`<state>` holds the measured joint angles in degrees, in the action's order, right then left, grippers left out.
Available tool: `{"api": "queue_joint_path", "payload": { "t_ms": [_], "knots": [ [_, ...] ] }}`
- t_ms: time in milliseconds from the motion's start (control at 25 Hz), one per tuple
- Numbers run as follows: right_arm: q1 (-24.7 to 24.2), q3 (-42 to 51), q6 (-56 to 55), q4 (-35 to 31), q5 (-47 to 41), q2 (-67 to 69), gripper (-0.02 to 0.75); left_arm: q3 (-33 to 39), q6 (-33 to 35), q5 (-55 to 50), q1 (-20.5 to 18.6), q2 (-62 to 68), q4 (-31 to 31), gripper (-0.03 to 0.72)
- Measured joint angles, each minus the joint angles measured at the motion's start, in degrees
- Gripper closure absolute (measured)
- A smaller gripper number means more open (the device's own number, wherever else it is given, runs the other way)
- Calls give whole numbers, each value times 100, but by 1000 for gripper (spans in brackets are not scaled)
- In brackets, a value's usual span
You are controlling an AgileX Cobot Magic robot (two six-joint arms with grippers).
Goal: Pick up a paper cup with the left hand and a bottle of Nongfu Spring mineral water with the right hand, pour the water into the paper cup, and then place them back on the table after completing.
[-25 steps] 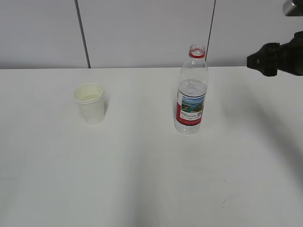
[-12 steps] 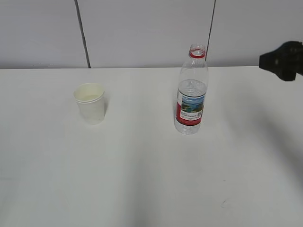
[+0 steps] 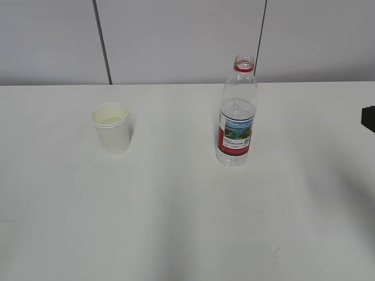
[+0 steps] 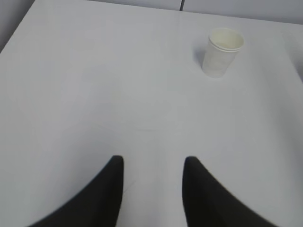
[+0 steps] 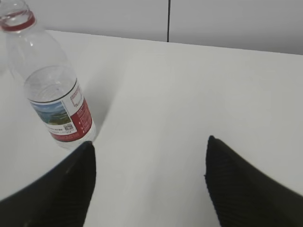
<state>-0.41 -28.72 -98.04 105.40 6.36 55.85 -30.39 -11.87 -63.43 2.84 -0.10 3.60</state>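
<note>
A white paper cup stands upright on the left of the white table; the left wrist view shows the paper cup far ahead at the upper right. The uncapped, red-labelled bottle stands right of centre, partly filled with clear water. My left gripper is open over bare table, well short of the cup. My right gripper is open wide, empty, with the bottle just beyond its left finger. Only a black edge of the right hand shows in the exterior view.
A grey panelled wall with two dark vertical seams runs behind the table's far edge. A small dark mark lies on the tabletop near the front right.
The right arm has drawn back to the right, almost out of the exterior view. Cup and bottle have not moved.
</note>
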Motion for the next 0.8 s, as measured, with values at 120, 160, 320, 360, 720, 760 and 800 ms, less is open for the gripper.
{"api": "queue_joint_path", "payload": {
  "t_ms": [120,160,320,360,720,760,800],
  "knots": [
    [0,179,197,-128,-3,-334,203,0,0,0,0,0,0,419],
    [10,192,250,-217,-31,-422,203,0,0,0,0,0,0,422],
    [173,203,937,-832,-268,-531,203,0,0,0,0,0,0,439],
    [213,203,1224,-1069,-365,-538,203,0,0,0,0,0,0,441],
    [685,203,5044,-4872,-1749,-545,203,0,0,0,0,0,-2,446],
    [694,203,5353,-5165,-1791,-553,203,0,0,0,0,0,-2,446],
    [694,203,5598,-5502,-1856,-586,203,0,0,0,0,0,-2,446]
  ]
}}
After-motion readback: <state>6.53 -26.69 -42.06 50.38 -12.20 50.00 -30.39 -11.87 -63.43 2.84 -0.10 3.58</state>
